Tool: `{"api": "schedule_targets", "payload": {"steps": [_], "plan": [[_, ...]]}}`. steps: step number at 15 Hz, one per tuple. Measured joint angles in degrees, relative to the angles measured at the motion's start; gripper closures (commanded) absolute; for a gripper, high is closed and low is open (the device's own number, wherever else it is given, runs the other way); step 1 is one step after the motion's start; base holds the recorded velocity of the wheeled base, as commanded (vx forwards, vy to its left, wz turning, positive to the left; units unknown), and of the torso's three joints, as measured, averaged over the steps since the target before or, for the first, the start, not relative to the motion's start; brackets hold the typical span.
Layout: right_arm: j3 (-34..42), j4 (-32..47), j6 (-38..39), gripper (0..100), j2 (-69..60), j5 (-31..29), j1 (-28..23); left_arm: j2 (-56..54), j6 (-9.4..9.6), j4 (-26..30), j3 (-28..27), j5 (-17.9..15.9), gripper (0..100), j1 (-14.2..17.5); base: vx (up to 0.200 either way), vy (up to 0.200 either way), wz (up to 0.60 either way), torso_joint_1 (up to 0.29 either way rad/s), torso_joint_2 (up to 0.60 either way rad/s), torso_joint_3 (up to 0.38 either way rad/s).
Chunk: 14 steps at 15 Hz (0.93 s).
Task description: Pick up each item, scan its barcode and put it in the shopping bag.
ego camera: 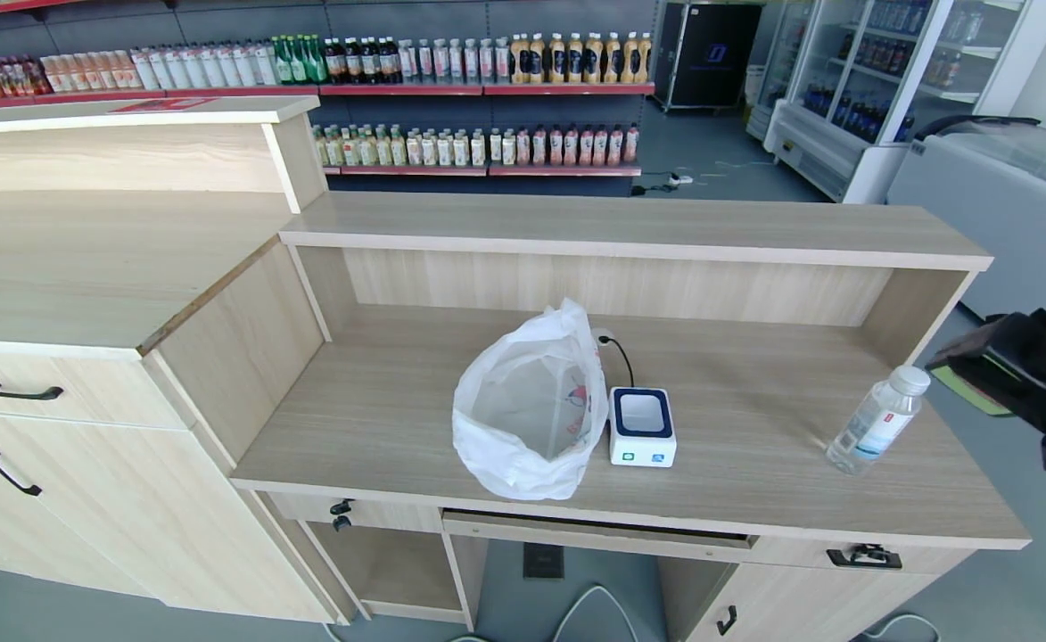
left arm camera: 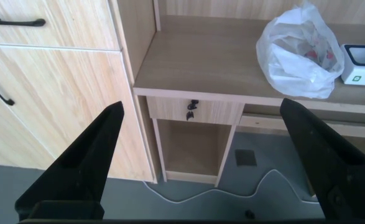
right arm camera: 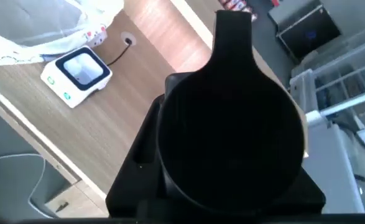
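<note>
At the checkout tabletop, a clear bottle stood near the right end.

The white shopping bag sat near the middle with its mouth gaping upward. The barcode scanner lay just beside it on the right, its black cable running back to a hole in the wood. The white-capped bottle was well apart from both. The left hand hung low in front of the left side, off the tabletop, its two fingers spread wide with nothing between them. The right hand hovered past the tabletop's right edge, near the bottle; its fingers were partly closed.
</note>
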Motion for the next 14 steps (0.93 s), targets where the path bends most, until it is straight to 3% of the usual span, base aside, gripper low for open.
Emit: {"api": "schedule_targets", "payload": {"steps": [3,6,10,12,14], "plan": [[1.02,10.08,4.82,100,0.24,-0.72,-10.73,0.00,0.00,0.00,0.00,0.00,0,-0.05,0.000,0.000,0.00,0.000,0.00,0.000],[1.62,13.08,9.53,100,-0.48,-0.37,-14.23,0.00,0.00,0.00,0.00,0.00,0,-0.07,0.000,0.000,0.60,0.007,0.00,0.004],[1.38,12.84,15.98,100,-0.44,-4.55,-10.89,0.00,0.00,0.00,0.00,0.00,0,-0.05,0.000,0.000,0.60,0.001,0.00,0.006],[0.74,12.59,25.54,100,0.72,-9.89,-7.45,0.00,-0.02,0.00,0.00,0.00,0,-0.05,0.000,0.000,0.60,0.000,0.00,0.007],[-0.59,12.35,37.64,100,4.82,-11.29,-4.41,0.00,0.00,0.02,0.00,0.00,0,-0.02,0.000,0.000,0.00,0.000,0.00,0.000]]}}
